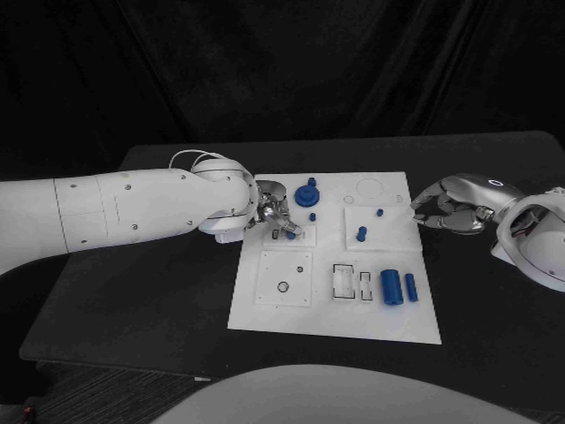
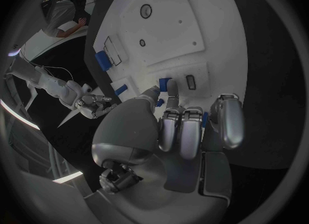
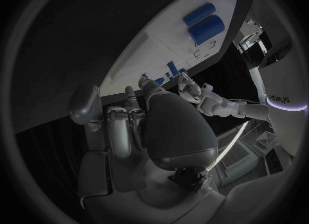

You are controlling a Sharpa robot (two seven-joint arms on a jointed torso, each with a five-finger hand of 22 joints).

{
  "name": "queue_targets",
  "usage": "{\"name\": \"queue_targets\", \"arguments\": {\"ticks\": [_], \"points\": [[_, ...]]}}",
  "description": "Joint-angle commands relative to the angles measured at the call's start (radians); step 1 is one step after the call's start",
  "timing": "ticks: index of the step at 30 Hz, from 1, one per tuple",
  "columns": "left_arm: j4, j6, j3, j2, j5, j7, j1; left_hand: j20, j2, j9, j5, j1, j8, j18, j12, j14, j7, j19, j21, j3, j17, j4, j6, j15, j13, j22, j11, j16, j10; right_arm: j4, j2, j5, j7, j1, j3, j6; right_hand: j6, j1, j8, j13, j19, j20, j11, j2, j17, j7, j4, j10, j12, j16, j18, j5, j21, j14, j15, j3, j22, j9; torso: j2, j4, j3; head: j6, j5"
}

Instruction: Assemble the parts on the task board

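The white task board (image 1: 340,314) (image 2: 200,33) (image 3: 161,49) lies mid-table. My left hand (image 1: 273,213) (image 2: 174,126) is over the small plate behind its near-left square plate, thumb and a finger pinching a small blue part (image 1: 290,234) (image 2: 165,84) just above the plate beside a dark slot (image 2: 190,82). My right hand (image 1: 446,208) (image 3: 144,126) hovers at the board's right edge over the black table, fingers curled in with nothing in them. A blue gear-like part (image 1: 308,194) stands behind the left hand. Blue pegs (image 1: 362,233) stand mid-board.
Two blue cylinders (image 1: 391,285) (image 3: 207,28) lie side by side at the board's near right, next to rectangular slots (image 1: 346,281). A square plate with a round hole (image 1: 284,287) sits at the near left. Black table surrounds the board.
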Motion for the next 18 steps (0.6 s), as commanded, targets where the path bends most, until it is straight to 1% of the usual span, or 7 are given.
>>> {"name": "queue_targets", "arguments": {"ticks": [1, 12, 18], "points": [[0.0, 0.028, 0.0, 0.001, -0.002, -0.008, -0.002, -0.002, 0.002, -0.002, 0.006, 0.011, -0.006, 0.019, -0.005, 0.104, -0.004, -0.001, -0.004, 0.001, 0.263, -0.007, -0.001, -0.003, 0.255, 0.179, -0.003, 0.003, 0.097, 0.0, -0.001, -0.001, -0.006, -0.003, 0.001, 0.0, 0.001, 0.002, -0.004, 0.263, -0.008, 0.001, 0.007, -0.008, 0.263, 0.0, 0.001, 0.106, 0.003, 0.003, 0.007, 0.005, -0.006, 0.106, 0.005, 0.005, 0.128, -0.001, 0.0, 0.0001, 0.0004, 0.0, 0.0], [-0.001, 0.039, 0.0, -0.002, -0.002, -0.02, -0.003, -0.002, 0.001, -0.003, 0.007, 0.009, -0.007, 0.02, -0.007, 0.104, -0.002, -0.004, -0.008, 0.001, 0.263, -0.006, -0.003, -0.003, 0.253, 0.177, -0.003, 0.003, 0.095, -0.002, -0.001, -0.001, -0.006, -0.004, 0.001, 0.002, 0.002, 0.003, -0.004, 0.263, -0.009, 0.001, 0.007, -0.009, 0.263, 0.0, 0.0, 0.106, 0.003, 0.003, 0.007, 0.005, -0.008, 0.106, 0.004, 0.007, 0.127, -0.001, 0.0, 0.0001, 0.0003, 0.0, 0.003], [-0.002, 0.042, 0.0, -0.002, -0.002, -0.021, -0.003, -0.002, 0.002, -0.012, 0.01, 0.004, -0.017, 0.02, -0.01, 0.104, 0.001, -0.007, -0.012, 0.003, 0.263, -0.002, -0.011, -0.002, 0.25, 0.176, 0.0, 0.003, 0.092, -0.004, 0.0, -0.001, -0.006, -0.004, 0.001, 0.003, 0.002, 0.003, -0.004, 0.263, -0.009, 0.001, 0.007, -0.009, 0.263, 0.0, 0.0, 0.106, 0.003, 0.003, 0.007, 0.005, -0.008, 0.106, 0.004, 0.007, 0.127, -0.001, 0.0, 0.0005, 0.0004, 0.0, 0.004]]}}
